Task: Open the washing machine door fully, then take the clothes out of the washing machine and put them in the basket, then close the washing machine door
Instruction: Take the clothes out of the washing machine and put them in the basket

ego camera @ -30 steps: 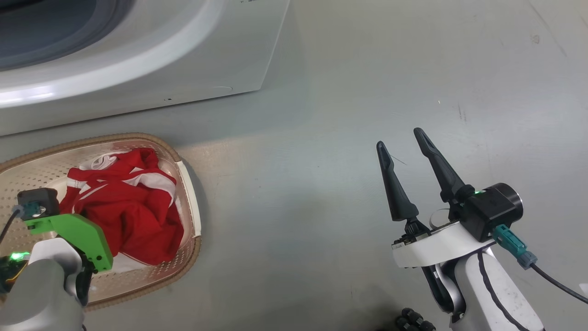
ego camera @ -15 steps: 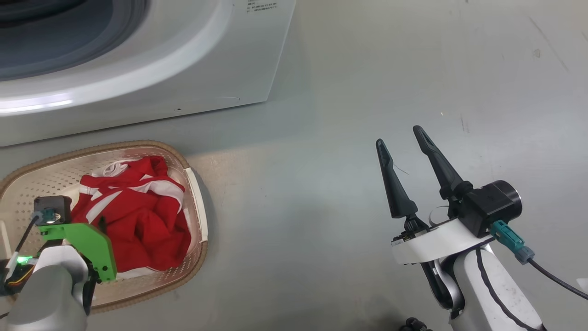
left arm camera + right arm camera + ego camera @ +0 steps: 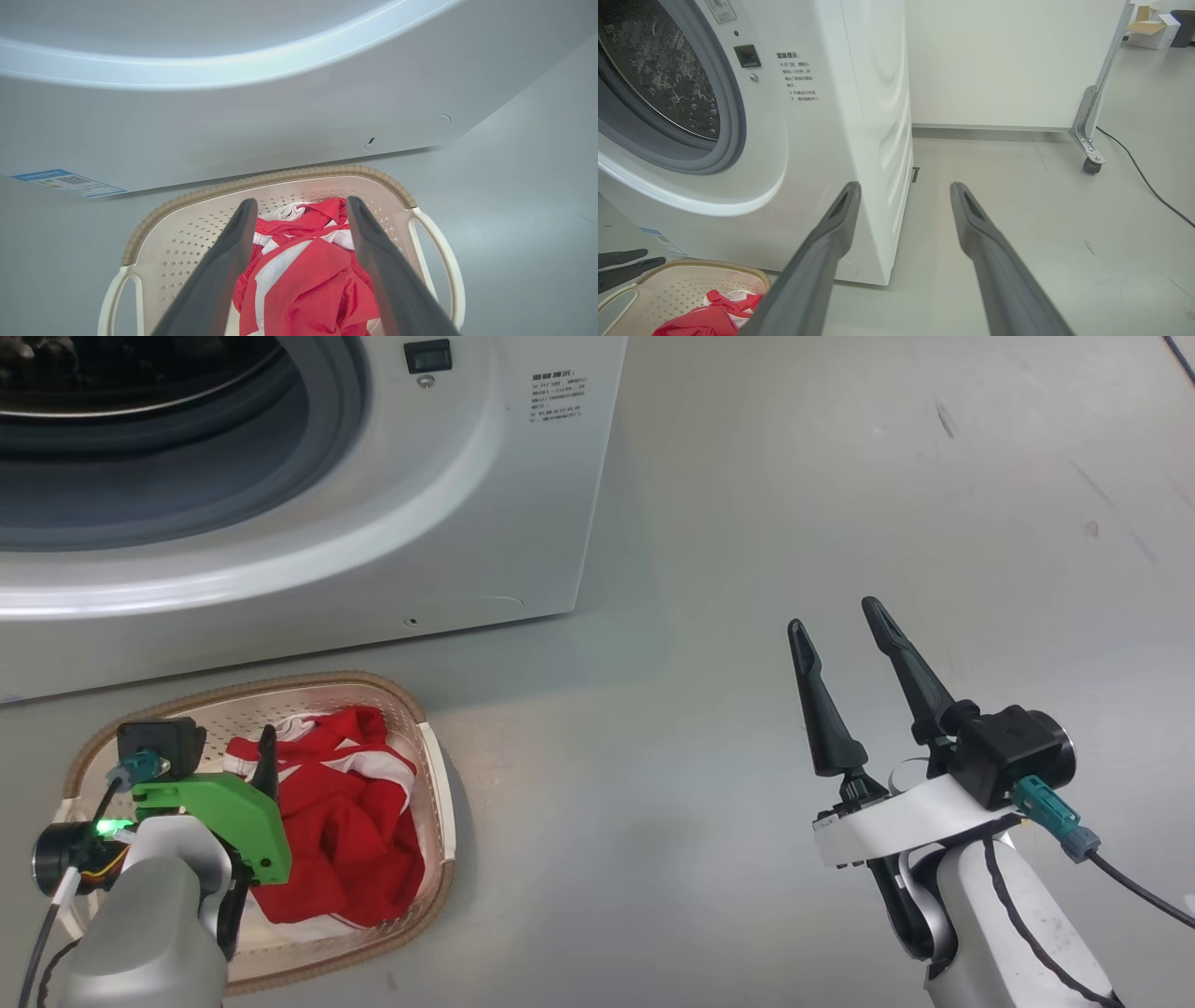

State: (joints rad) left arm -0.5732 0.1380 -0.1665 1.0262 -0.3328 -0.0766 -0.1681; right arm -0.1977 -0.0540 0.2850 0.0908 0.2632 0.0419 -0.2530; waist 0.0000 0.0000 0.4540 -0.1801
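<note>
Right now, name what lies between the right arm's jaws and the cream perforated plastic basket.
Only bare grey floor separates the cream basket from the right arm's jaws; the head view shows it.

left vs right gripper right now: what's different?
The left gripper hangs over the basket, with the red clothes below its fingers. The right gripper is over bare floor, to the right of the washing machine. The left wrist carries a green bracket; the right wrist carries a white bracket. Shared: both are open and neither holds anything.
</note>
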